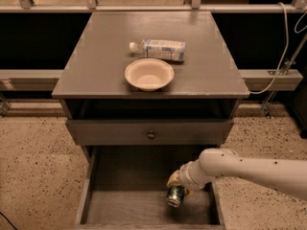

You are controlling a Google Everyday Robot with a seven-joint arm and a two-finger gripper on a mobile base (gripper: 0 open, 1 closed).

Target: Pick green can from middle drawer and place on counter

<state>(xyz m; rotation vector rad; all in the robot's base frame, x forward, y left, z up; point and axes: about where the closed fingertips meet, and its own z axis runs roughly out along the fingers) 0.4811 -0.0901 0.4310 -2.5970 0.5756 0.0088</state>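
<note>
The green can [176, 195] is in the open middle drawer [120, 207], near its right side. It is tilted, with its silver top facing me. My gripper [175, 186] reaches in from the right on a white arm [249, 169] and is shut on the green can, holding it just above the drawer floor. The fingertips are hidden behind the can. The counter [100, 66] is the grey-brown top of the cabinet, above the drawers.
A pale bowl [149, 74] and a clear bottle lying on its side [160, 49] sit mid-counter. A closed drawer with a round knob [151, 134] overhangs the back of the open drawer. The floor is speckled on both sides, and a cable [283, 56] hangs at the right.
</note>
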